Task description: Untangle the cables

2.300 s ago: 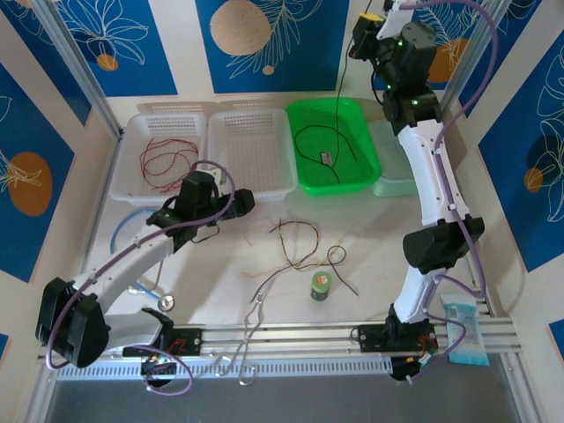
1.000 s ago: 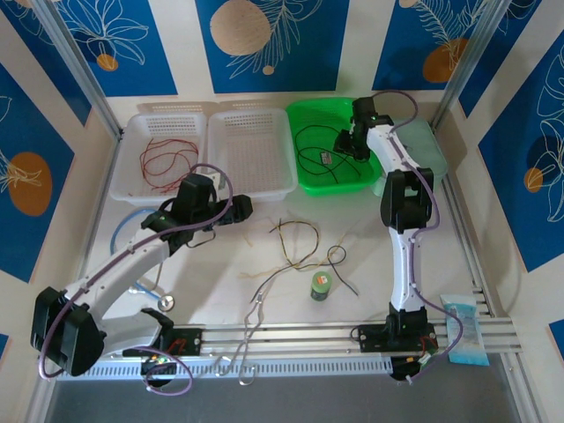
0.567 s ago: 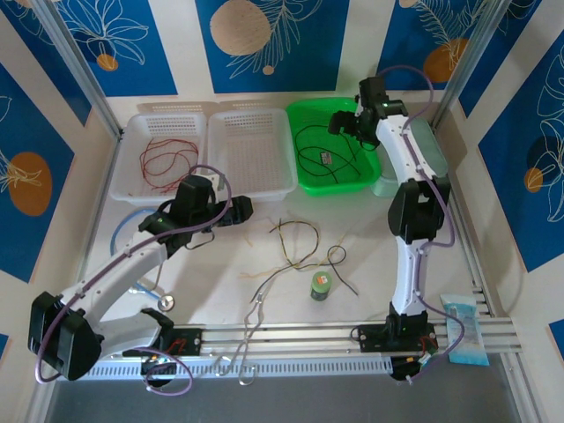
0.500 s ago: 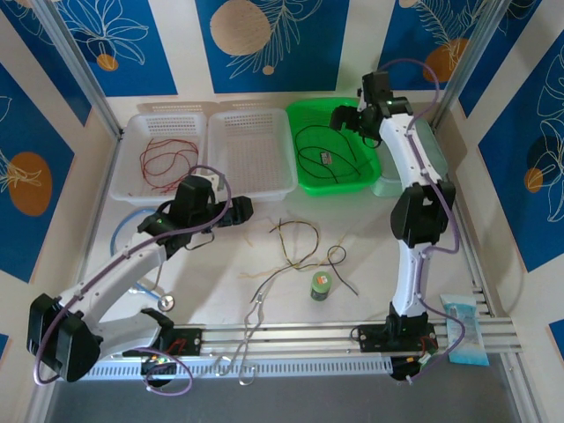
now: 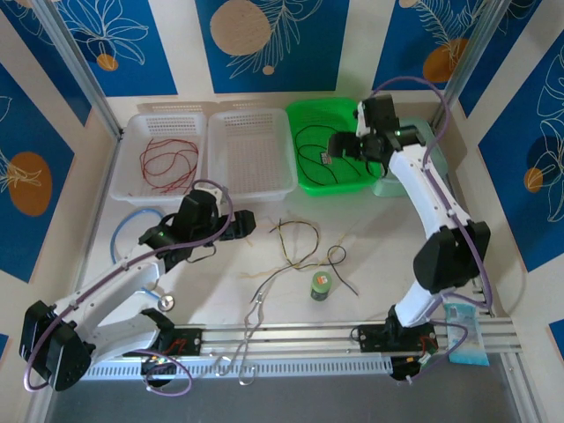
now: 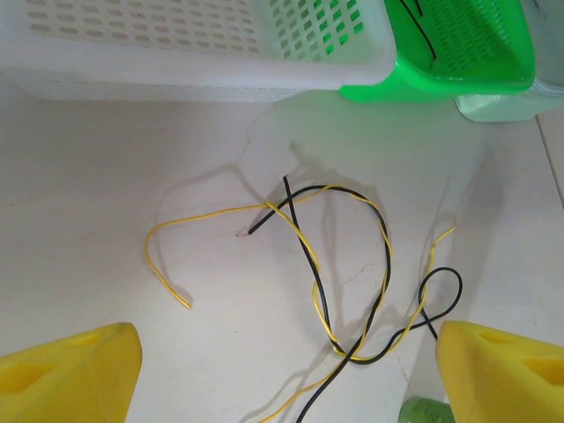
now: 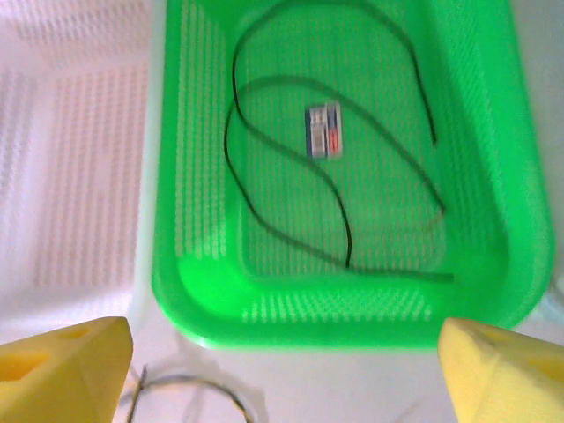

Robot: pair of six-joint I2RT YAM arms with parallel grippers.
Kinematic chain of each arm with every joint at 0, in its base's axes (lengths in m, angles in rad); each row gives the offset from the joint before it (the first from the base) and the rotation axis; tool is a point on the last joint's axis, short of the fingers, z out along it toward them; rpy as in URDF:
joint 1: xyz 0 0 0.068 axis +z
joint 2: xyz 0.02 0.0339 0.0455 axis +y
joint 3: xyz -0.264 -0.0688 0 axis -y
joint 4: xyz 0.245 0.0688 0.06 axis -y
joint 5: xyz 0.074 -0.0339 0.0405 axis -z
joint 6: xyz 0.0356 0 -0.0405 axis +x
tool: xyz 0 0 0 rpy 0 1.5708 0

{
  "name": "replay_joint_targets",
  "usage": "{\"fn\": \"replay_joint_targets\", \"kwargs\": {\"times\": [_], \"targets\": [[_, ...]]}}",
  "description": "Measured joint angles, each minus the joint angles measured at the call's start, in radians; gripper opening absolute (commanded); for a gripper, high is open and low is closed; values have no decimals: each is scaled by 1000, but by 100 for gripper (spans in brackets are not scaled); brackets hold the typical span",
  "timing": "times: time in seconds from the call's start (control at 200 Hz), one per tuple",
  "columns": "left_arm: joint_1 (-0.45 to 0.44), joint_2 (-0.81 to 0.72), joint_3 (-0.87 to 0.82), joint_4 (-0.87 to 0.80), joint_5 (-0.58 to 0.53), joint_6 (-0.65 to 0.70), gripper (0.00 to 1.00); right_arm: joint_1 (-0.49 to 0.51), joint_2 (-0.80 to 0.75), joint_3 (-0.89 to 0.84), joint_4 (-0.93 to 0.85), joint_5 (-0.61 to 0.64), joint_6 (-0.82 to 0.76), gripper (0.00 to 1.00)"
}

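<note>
A yellow cable and a black cable lie twisted together (image 5: 300,247) on the white table, near the centre. Under the left wrist camera the twisted pair (image 6: 339,345) sits between and ahead of my open left gripper (image 6: 286,370), which hovers above it and touches nothing. Seen from above, the left gripper (image 5: 242,222) is just left of the tangle. A red cable (image 5: 167,161) lies coiled in the far-left white basket. Another black cable (image 7: 335,167) lies loose in the green basket (image 7: 176,282). My right gripper (image 5: 339,148) hangs open and empty over that basket.
An empty white basket (image 5: 256,154) stands between the red-cable basket and the green basket (image 5: 304,181). A pale green tray (image 5: 397,181) sits right of it. A small green bottle (image 5: 321,286) stands near the tangle. A blue stethoscope tube (image 5: 132,220) lies left, a packet (image 5: 464,330) front right.
The right arm came down from high up, left the black cable in the green basket and opened. The left gripper slid slightly nearer.
</note>
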State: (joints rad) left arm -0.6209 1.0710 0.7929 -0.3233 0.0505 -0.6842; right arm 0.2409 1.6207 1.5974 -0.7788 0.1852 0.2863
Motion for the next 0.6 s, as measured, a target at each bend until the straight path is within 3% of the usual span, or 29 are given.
{"fn": "replay_joint_targets", "kwargs": {"times": [0.355, 0.46, 0.6], "targets": [[-14, 14, -82, 24, 0, -64, 82, 187, -451, -595, 183, -101, 114, 55], [-14, -10, -124, 27, 0, -97, 80, 274, -456, -711, 285, -136, 166, 47], [-14, -49, -145, 33, 0, -130, 78, 347, -346, -764, 404, -227, 178, 41]]}}
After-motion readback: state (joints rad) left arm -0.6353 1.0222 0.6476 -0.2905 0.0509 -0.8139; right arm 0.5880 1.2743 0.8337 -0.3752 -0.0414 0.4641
